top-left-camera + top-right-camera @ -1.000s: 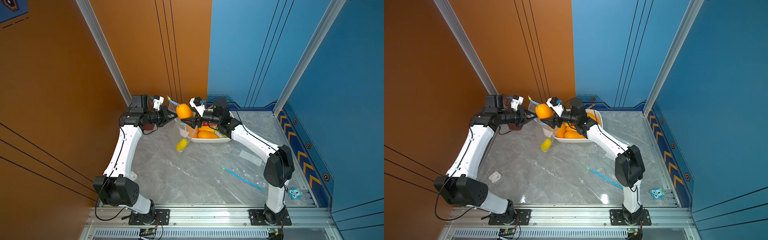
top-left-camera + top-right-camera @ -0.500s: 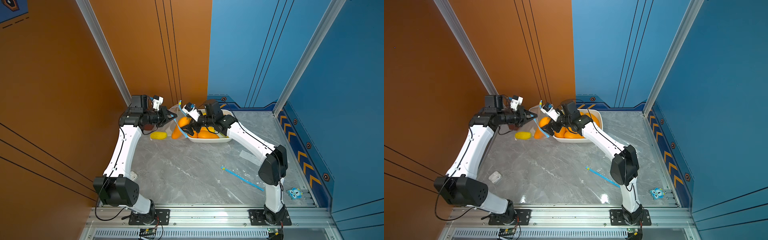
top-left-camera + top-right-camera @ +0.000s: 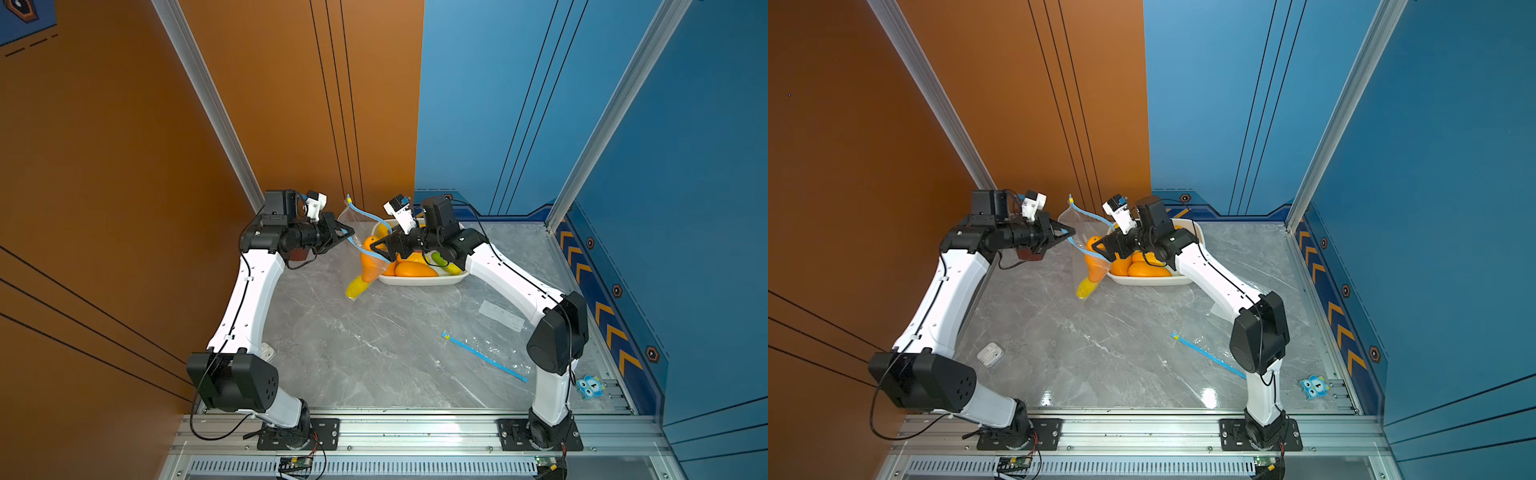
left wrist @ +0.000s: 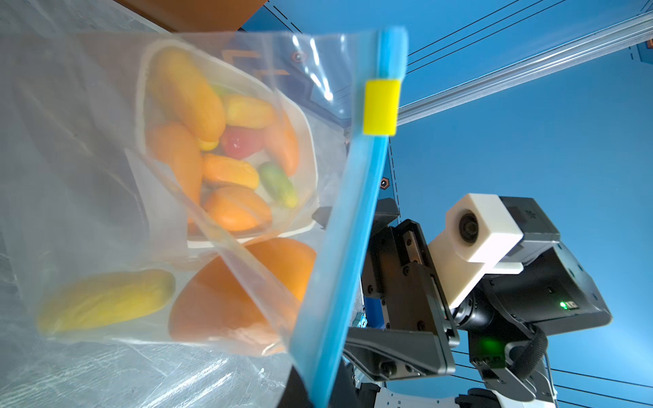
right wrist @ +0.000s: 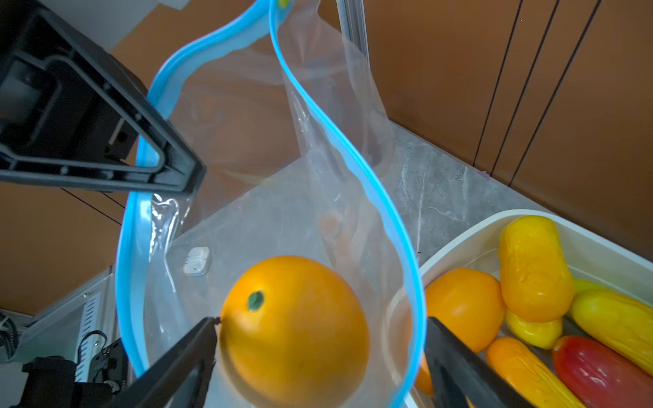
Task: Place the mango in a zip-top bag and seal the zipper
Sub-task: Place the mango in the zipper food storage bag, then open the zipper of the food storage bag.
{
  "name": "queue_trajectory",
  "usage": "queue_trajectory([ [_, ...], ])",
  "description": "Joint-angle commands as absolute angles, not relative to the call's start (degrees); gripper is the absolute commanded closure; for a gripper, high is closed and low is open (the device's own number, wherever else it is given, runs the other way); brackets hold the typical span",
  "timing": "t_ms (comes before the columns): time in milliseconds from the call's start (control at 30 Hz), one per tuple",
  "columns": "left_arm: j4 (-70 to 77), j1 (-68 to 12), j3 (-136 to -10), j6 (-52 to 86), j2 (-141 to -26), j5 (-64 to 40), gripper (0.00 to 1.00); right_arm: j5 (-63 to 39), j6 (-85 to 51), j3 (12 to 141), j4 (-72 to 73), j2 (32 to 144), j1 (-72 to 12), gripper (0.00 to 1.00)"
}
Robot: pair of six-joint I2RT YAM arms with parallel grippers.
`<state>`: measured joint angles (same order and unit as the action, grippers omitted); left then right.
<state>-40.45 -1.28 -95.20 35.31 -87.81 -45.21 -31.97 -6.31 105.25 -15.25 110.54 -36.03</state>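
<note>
The left gripper (image 3: pixel 350 236) (image 3: pixel 1072 232) is closed tight on the bag (image 3: pixel 352 217) (image 3: pixel 1073 220) (image 4: pixel 106 183) (image 5: pixel 318 141), pinching its blue zipper (image 3: pixel 368 216) (image 4: pixel 353 212) (image 5: pixel 353 159) rim and holding it off the table (image 3: pixel 374 353) (image 3: pixel 1100 353) near the orange wall. The bag hangs from that pinch with its mouth gaping toward the right arm, and the yellow slider (image 3: pixel 350 200) (image 4: pixel 381 106) sits at the high end of the zipper. The mango (image 3: pixel 368 262) (image 3: pixel 1094 266) (image 4: pixel 240 293) (image 5: pixel 293 332) lies inside the bag, just below the open rim, stem end up toward the right wrist camera. A yellow fruit (image 3: pixel 357 286) (image 3: pixel 1086 287) (image 4: pixel 106 300) sits below it in what looks like the bag's lowest corner. The right gripper (image 3: pixel 374 249) (image 3: pixel 1096 249) (image 5: pixel 318 321) is at the bag's mouth with its jaws spread wide on either side of the mango. One tip is touching or just beside the skin and the other stands clear of it by the blue rim, so it clamps nothing. That far tip is outside the rim. Right behind the bag is the white tray (image 3: pixel 424 281) (image 3: pixel 1150 280) (image 5: pixel 494 226), which holds more orange, yellow, red and green fruit. A second bag (image 3: pixel 484 357) (image 3: pixel 1208 353) lies flat near the right arm's base, with a small blue owl (image 3: pixel 590 386) (image 3: pixel 1314 386) beyond it at the table edge. A small white case (image 3: pixel 990 353) (image 5: pixel 197 261) rests beside the left arm.
</note>
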Motion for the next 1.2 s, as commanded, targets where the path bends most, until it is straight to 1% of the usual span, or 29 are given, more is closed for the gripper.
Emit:
queue_trajectory([
  [0, -38.6, -2.1, -95.6, 36.2, -88.6, -44.4, 1.0, -38.3, -15.9, 100.5, -6.5, 108.5, -34.9, 0.09],
  [67, -38.1, -2.1, -95.7, 37.1, -88.4, -43.4, 1.0, -38.1, -23.1, 96.2, 2.0, 106.4, -33.0, 0.08],
  [100, -37.6, -2.2, -95.9, 37.6, -88.4, -43.2, 1.0, -36.6, -25.1, 95.5, 3.2, 105.9, -32.4, 0.08],
  [133, -37.6, -2.2, -96.2, 37.9, -88.6, -43.2, 1.0, -34.5, -24.0, 97.2, -0.1, 105.9, -32.3, 0.09],
  [167, -37.5, -2.2, -96.6, 38.2, -88.7, -43.1, 1.0, -31.6, -20.7, 99.4, -6.7, 106.3, -32.8, 0.09],
  [233, -37.5, -2.4, -97.3, 38.8, -89.0, -42.4, 1.0, -27.2, -16.5, 104.6, -15.1, 107.6, -33.7, 0.13],
  [267, -37.5, -2.5, -97.7, 38.9, -89.0, -42.0, 1.0, -26.3, -15.9, 106.8, -17.7, 108.7, -34.0, 0.19],
  [300, -37.6, -2.6, -98.0, 39.1, -88.9, -41.6, 1.0, -25.9, -15.6, 109.2, -20.7, 109.9, -33.9, 0.28],
  [400, -37.5, -2.8, -98.3, 39.1, -87.9, -40.2, 1.0, -26.7, -13.8, 115.5, -27.4, 112.2, -34.7, 0.61],
  [433, -37.5, -2.9, -98.4, 39.0, -87.5, -39.8, 1.0, -27.0, -13.5, 116.4, -28.3, 112.3, -34.9, 0.7],
  [467, -37.5, -2.8, -98.2, 38.9, -87.0, -39.4, 1.0, -27.5, -12.9, 117.2, -29.5, 111.9, -35.1, 0.77],
  [500, -37.5, -2.8, -97.9, 38.5, -86.5, -39.0, 1.0, -27.6, -12.4, 117.1, -30.0, 111.1, -35.5, 0.8],
  [567, -37.6, -3.0, -96.8, 37.6, -85.7, -38.3, 1.0, -26.1, -11.8, 115.9, -30.1, 109.3, -35.6, 0.82],
  [600, -37.5, -3.1, -96.3, 37.1, -85.7, -38.2, 1.0, -24.9, -11.4, 115.2, -30.3, 108.7, -35.8, 0.78],
  [633, -37.5, -3.4, -95.7, 36.3, -86.0, -38.4, 1.0, -23.7, -11.1, 114.4, -30.5, 108.4, -35.7, 0.61],
  [667, -37.5, -3.6, -94.9, 36.1, -86.4, -39.1, 1.0, -21.9, -11.0, 114.0, -31.0, 108.7, -35.7, 0.35],
  [733, -37.5, -4.5, -93.8, 35.0, -87.3, -40.6, 1.0, -18.9, -9.4, 114.9, -33.6, 110.4, -35.8, 0.24],
  [767, -37.6, -5.0, -93.2, 34.0, -87.6, -41.2, 1.0, -17.3, -8.8, 115.3, -34.5, 111.1, -35.9, 0.2],
  [833, -37.5, -5.6, -91.8, 33.0, -87.4, -41.3, 1.0, -15.5, -8.5, 115.0, -34.5, 112.2, -35.6, 0.2],
  [900, -37.6, -5.8, -90.5, 32.2, -87.0, -40.9, 1.0, -17.0, -9.3, 116.5, -35.0, 114.5, -35.2, 0.2],
  [933, -37.6, -5.8, -90.1, 31.7, -86.7, -40.5, 1.0, -18.8, -10.1, 117.1, -35.2, 115.7, -34.8, 0.22],
  [967, -37.6, -5.8, -89.8, 31.3, -86.6, -40.2, 1.0, -20.3, -11.0, 118.0, -35.5, 117.0, -34.6, 0.24],
  [1000, -37.5, -5.7, -89.6, 31.2, -86.7, -40.1, 1.0, -21.5, -11.0, 118.4, -35.6, 117.7, -34.7, 0.29],
  [1100, -37.6, -5.2, -89.3, 31.4, -88.1, -40.1, 1.0, -23.6, -9.6, 119.1, -36.1, 118.4, -35.8, 0.55],
  [1167, -37.6, -4.7, -88.9, 31.4, -89.1, -39.7, 1.0, -24.7, -8.6, 118.8, -37.2, 118.3, -36.3, 0.76],
])
